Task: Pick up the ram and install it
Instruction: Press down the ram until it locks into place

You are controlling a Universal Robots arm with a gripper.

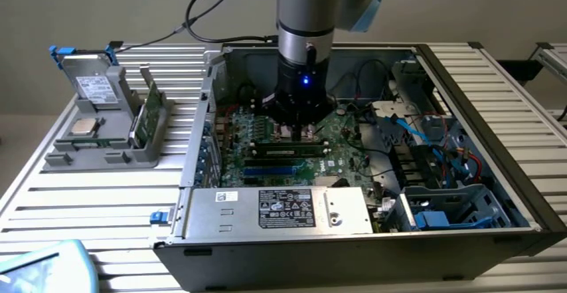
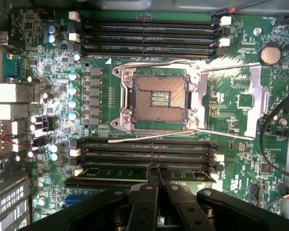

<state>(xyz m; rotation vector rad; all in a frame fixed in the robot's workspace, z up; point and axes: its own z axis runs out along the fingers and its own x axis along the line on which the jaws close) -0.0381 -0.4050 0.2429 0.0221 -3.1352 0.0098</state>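
Note:
The ram [image 1: 288,151] is a dark-green stick with black chips. It sits on edge in a memory slot of the motherboard [image 2: 58,72], inside the open computer case. In the wrist view the ram [image 2: 115,170] fills the slot nearest the gripper, its top edge showing between the white end latches. My gripper [image 1: 298,132] hangs straight down over the board. Its two black fingers are shut together, and the gripper [image 2: 158,168] tips rest at the middle of the ram's top edge, with nothing held between them.
An open processor socket [image 2: 159,98] with its raised lever lies beyond the ram, with several empty memory slots [image 2: 149,29] past it. The grey power supply [image 1: 283,210] and the case walls [image 1: 496,113] hem in the board. A grey holder [image 1: 97,153] on the exterior view's left carries a drive [image 1: 93,90], a silver chip [image 1: 84,127] and a green board [image 1: 153,107].

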